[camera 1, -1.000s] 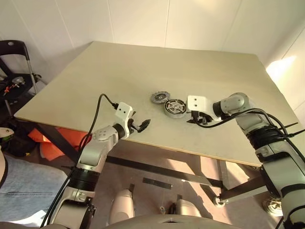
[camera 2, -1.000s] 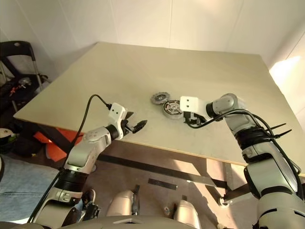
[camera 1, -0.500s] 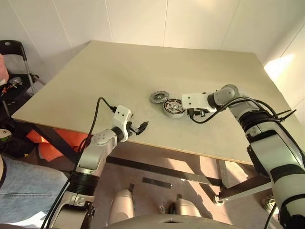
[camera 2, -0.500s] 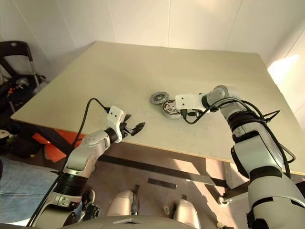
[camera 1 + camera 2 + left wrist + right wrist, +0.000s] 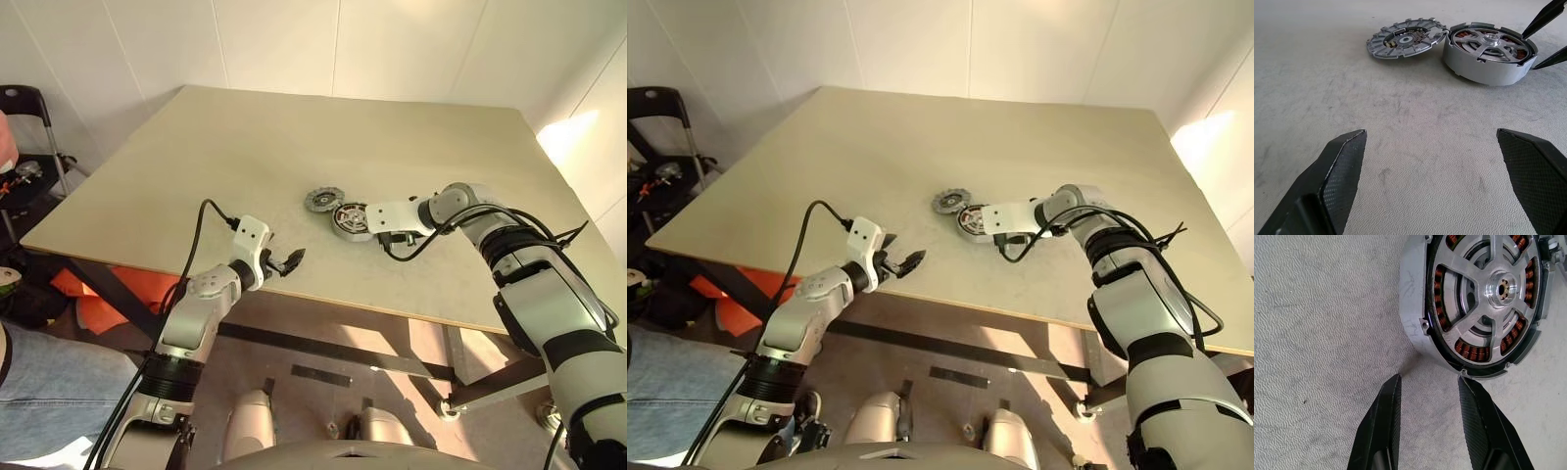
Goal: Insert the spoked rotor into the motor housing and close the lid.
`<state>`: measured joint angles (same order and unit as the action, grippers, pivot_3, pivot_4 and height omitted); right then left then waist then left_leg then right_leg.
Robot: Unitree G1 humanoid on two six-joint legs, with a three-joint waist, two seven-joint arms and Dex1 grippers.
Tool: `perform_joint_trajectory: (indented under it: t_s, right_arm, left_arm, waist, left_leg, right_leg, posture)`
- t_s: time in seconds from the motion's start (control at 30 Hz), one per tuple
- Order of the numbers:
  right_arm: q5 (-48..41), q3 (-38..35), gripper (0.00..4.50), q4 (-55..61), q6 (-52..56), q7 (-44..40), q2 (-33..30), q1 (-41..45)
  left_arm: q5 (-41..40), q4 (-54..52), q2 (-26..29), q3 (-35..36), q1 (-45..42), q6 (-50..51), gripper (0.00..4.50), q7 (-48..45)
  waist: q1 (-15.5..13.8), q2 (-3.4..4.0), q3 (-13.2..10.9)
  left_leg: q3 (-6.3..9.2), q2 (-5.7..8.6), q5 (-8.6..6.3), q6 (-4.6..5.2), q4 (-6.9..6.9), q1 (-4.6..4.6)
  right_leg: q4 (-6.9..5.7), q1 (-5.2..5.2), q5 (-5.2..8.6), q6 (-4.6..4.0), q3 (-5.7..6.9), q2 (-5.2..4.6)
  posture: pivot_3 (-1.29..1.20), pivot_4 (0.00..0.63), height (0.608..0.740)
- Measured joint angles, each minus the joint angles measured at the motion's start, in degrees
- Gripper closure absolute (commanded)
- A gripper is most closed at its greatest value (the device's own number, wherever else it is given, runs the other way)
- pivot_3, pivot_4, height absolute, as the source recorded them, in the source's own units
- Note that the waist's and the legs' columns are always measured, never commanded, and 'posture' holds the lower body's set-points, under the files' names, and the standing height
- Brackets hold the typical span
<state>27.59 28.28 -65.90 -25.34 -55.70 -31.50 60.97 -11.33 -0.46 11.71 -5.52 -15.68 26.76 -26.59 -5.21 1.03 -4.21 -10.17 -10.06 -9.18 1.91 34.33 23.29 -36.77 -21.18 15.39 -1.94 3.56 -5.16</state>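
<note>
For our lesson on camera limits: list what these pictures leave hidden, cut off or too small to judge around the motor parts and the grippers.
- Motor housing: far edge cut off by the right wrist view's border.
- Spoked rotor: whether fully seated, cannot tell.
- Lid: underside hidden against the table.
- Right gripper: fingertip contact with the housing unclear.
- Left gripper: finger bases cut off by the left wrist view's border.

My head pair looks forward and steeply down over both arms at the pale beige tabletop [image 5: 294, 137]; the two eyes differ only by a slight sideways offset. My left wrist camera sits low, skimming almost level across the surface, well back from the round silver metal cup ringed with copper windings [image 5: 1489, 54] and the flat grey notched disc [image 5: 1404, 38]. My right wrist camera looks down, very close on that same cup [image 5: 1479, 298].
</note>
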Motion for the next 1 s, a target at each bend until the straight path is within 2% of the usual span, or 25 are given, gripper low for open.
perform_joint_trajectory:
  t_s: [0.33, 0.57, 1.0]
  right_arm:
    - [2.0, -0.1, 2.44, -1.0, 2.0, 5.4, -0.4, 3.9]
    - [1.5, -0.5, 2.44, 1.0, -0.2, 1.8, -0.4, 3.8]
    - [2.1, -0.4, 2.44, 2.2, -2.4, 1.0, -0.9, 2.9]
  left_arm:
    - [0.0, 0.0, 0.0, 0.0, 0.0, 0.0, 0.0, 0.0]
    - [0.0, 0.0, 0.1, 0.0, 0.0, 0.0, 0.0, 0.0]
    - [0.0, -0.1, 0.2, 0.0, 0.1, 0.0, 0.0, 0.2]
  waist:
    - [-0.1, 0.01, 0.0]
    - [-0.1, 0.01, 0.0]
    - [-0.1, 0.0, 0.0]
  left_leg:
    - [0.0, 0.01, 0.0, 0.0, 0.0, 0.06]
    - [0.0, 0.01, 0.0, 0.0, 0.0, 0.11]
    - [0.0, 0.01, 0.0, 0.0, 0.0, 0.09]
  right_leg:
    - [0.02, -0.04, 0.0, 0.0, 0.0, 0.0]
    - [0.02, -0.09, 0.0, 0.0, 0.0, 0.0]
    - [0.02, -0.06, 0.0, 0.0, 0.0, 0.0]
  posture:
    - [0.0, 0.0, 0.74]
    - [0.0, 0.0, 0.74]
    - [0.0, 0.0, 0.74]
